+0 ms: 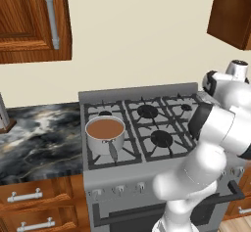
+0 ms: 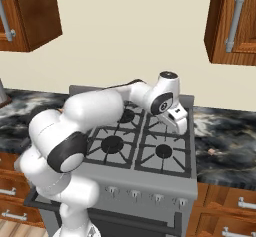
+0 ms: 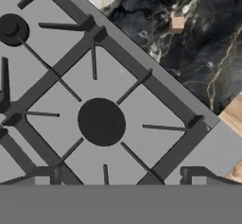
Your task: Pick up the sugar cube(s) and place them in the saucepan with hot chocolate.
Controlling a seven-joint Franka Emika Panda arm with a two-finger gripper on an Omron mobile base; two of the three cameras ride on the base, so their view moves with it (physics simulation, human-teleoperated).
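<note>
1. Saucepan with hot chocolate [image 1: 105,133]: on the stove's [image 2: 187,181] front burner on the far side from the arm's wrist; brown liquid inside, handle pointing toward the front edge.
2. Sugar cube [image 3: 177,24]: small pale-tan block lying on the dark marbled worktop [image 3: 203,43] beside the stove, apart from its edge. Same speck shows in the right base view [image 2: 212,152], well apart from the pan.
3. Tool [image 2: 179,120]: hangs over the stove's front burner on the cube's side, above the grates, nothing near it. Finger tips are hard to make out in the hand view; spread or pressed together: cannot tell. Nothing appears pinched.
4. Step in hand (judgement): reach phase; cube not yet grasped, hand cam looks down at a burner w/ cube off to one corner.
5. Next move calls for (judgement): shift sideways off the stove over the worktop, centre over cube, fingers apart, descend, pinch. Small target, so alignment must be close.
</note>
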